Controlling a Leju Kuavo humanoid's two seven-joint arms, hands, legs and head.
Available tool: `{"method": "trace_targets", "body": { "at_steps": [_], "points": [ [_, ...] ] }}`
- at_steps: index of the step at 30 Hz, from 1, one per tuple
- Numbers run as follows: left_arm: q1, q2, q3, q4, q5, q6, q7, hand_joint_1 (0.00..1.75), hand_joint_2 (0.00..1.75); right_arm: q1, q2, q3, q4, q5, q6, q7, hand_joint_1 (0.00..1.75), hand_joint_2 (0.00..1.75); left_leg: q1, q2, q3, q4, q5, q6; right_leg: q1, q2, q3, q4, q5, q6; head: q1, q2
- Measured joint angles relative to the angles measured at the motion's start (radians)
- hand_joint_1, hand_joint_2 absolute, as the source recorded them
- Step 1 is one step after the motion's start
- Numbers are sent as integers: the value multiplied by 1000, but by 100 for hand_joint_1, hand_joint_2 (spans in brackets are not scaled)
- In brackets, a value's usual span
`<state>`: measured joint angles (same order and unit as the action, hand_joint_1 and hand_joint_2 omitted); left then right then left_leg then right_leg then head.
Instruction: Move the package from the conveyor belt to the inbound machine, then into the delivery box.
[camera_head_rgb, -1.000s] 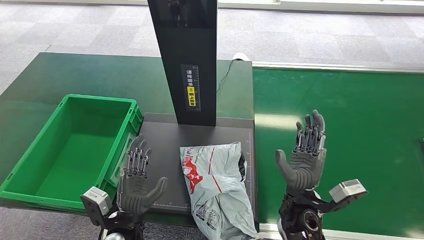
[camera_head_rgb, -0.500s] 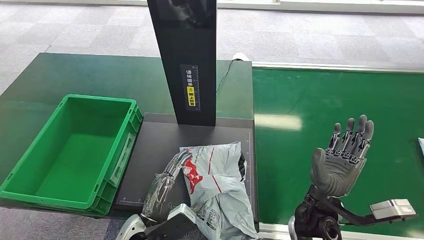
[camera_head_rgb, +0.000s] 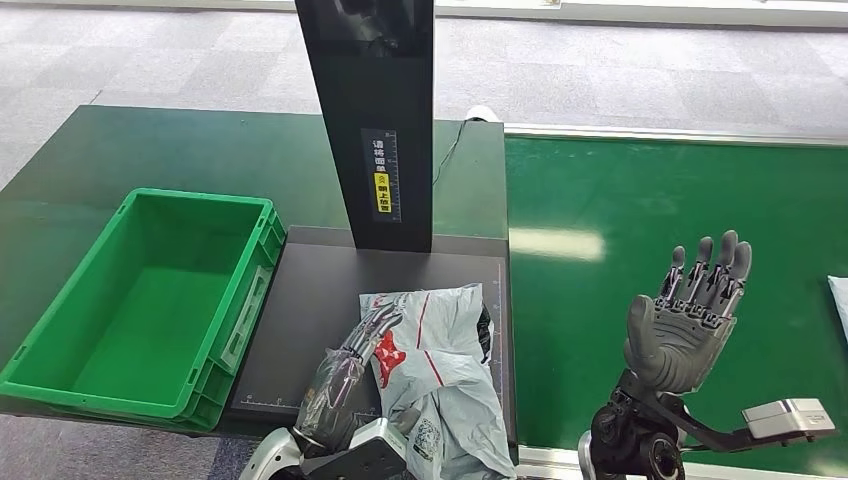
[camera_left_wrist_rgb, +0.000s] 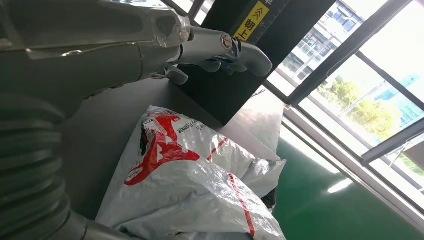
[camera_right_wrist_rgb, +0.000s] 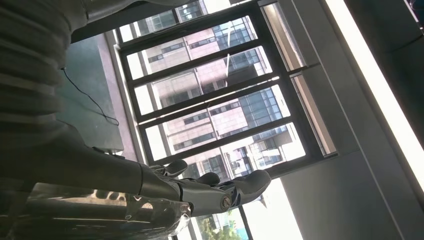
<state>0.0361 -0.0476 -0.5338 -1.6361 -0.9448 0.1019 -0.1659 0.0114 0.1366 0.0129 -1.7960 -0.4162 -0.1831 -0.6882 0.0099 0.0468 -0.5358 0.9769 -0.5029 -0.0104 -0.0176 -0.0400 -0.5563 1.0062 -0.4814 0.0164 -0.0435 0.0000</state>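
Over the last second my left hand (camera_head_rgb: 345, 375) has swung from palm-up beside the crate to lie edge-on against the left side of the package (camera_head_rgb: 435, 375), and in the last half second it has crept a little further along it. My right hand (camera_head_rgb: 690, 320) has drifted outward over the conveyor belt (camera_head_rgb: 700, 200) and now holds almost the same pose as half a second ago.

Nearest me, the package is a crumpled grey mailer with red print, lying on the dark plate of the inbound machine (camera_head_rgb: 320, 290), its near end hanging over the counter (camera_head_rgb: 150, 150) edge toward me. My left hand's fingers (camera_left_wrist_rgb: 240, 47) are stretched out and grip nothing; they reach past the bag's red-printed side. My right hand stands upright, fingers spread, empty, well apart from the package.

To the left sits the green delivery box (camera_head_rgb: 150, 290), just beside the plate. Behind the package rises the machine's black column (camera_head_rgb: 375, 110).

As I judge it, the next step is to turn the bag over on the plate. The film is slack, so I should slide my fingers under its edge before turning it.
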Motion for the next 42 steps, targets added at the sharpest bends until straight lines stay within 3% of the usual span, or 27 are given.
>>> {"method": "trace_targets", "body": {
  "at_steps": [7, 12, 19, 23, 30, 36, 42],
  "points": [
    [-23, 8, -23, 17, -53, -37, 14, 0, 175, -3, 1, -1, 0, 2, 0, 3, 0, 175, 0, 0, 0, 0, 0, 0, 0, 0, 0, 0, 0, 0, 0, 0],
    [-106, 23, -123, 87, -110, -111, 32, 0, 175, -23, 4, -1, 0, 7, 0, 21, 0, 175, 0, 0, 0, 0, 0, 0, 0, 0, 0, 0, 0, 0, 0, 0],
    [-247, 29, -267, 243, -8, -220, 19, 0, 175, -65, 8, -1, 11, 13, 4, 52, 0, 175, 0, -1, 0, 0, 0, 0, 0, -1, 0, 0, 0, 0, 0, 0],
    [-346, -1, -347, 415, 43, -234, -12, 0, 175, -86, 8, -1, 23, 3, -3, 55, 0, 175, 0, -1, 0, 0, 1, 0, 0, -1, 1, 0, 0, 0, 0, 0],
    [-484, -73, -418, 643, 90, -249, -30, 0, 175, -110, 8, -1, 45, -8, -5, 59, 0, 175, 0, -1, 0, 1, 1, 0, 0, -1, 1, 0, 1, 0, 0, 0],
    [-544, -118, -447, 755, 107, -253, -44, 0, 175, -120, 8, -2, 61, -9, -5, 60, 0, 175, 0, -1, 1, 1, 1, 1, 0, -1, 3, 0, 1, 0, 0, 0],
    [-564, -134, -459, 799, 114, -251, -51, 0, 175, -120, 8, -2, 65, -11, -5, 60, 0, 175, 0, -1, 3, 1, 1, 1, 0, -1, 4, 0, 1, 0, 0, 0]
  ]
}}
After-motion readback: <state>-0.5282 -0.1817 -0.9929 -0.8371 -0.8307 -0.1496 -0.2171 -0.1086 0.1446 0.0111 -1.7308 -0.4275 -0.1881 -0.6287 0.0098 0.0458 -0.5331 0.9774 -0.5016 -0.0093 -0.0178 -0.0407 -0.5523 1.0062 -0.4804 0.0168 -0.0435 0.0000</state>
